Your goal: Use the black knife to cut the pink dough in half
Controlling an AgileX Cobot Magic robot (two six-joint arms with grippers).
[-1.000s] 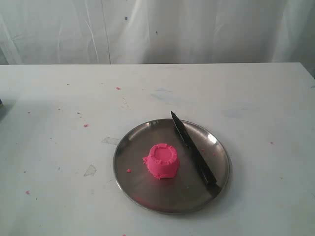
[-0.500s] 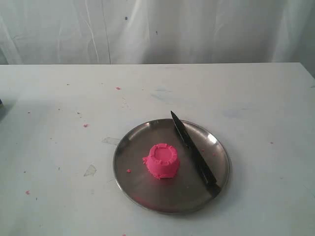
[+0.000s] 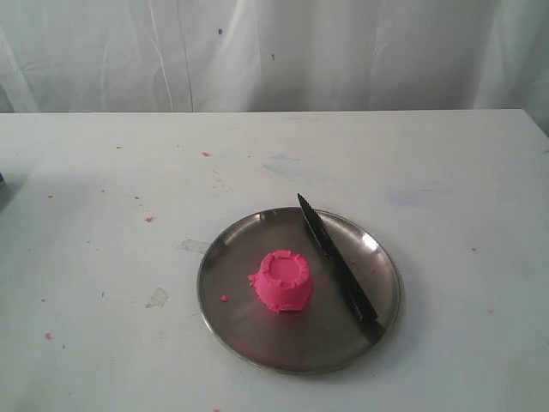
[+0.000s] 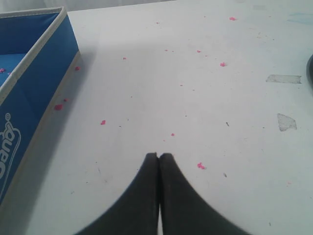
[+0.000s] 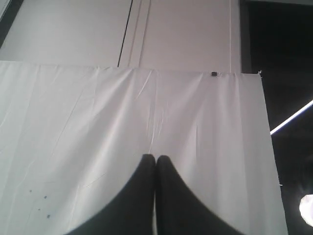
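Where the steel plate [image 3: 319, 333] is resting on the white table [image 3: 103, 215], in the lower centre of the exterior view, the pink dough [image 3: 283, 281] is sitting on it as one whole, cup-shaped lump. Its rimmed flat top is facing up, and it is standing a little left of the plate's middle. A small pink crumb [image 3: 224, 298] is lying on the steel just to the lump's left.

The black knife [image 3: 337, 266] is lying flat across the right half of the plate, running on a diagonal. Its pointed tip is aiming toward the upper left and is reaching just over the rim, while its handle is ending at the lower right, close to the rim. Knife and dough are lying near each other but apart.

In the left wrist view, the left gripper [image 4: 158, 155] is pointing at the table with its black fingers pressed together and nothing between them. A blue box [image 4: 41, 63] with pale trim is standing off to one side, and pink crumbs [image 4: 200, 166] are dotting the tabletop around it.

In the right wrist view, the right gripper [image 5: 155, 157] is facing a white curtain [image 5: 98, 122], its fingers likewise pressed together and pinching nothing.
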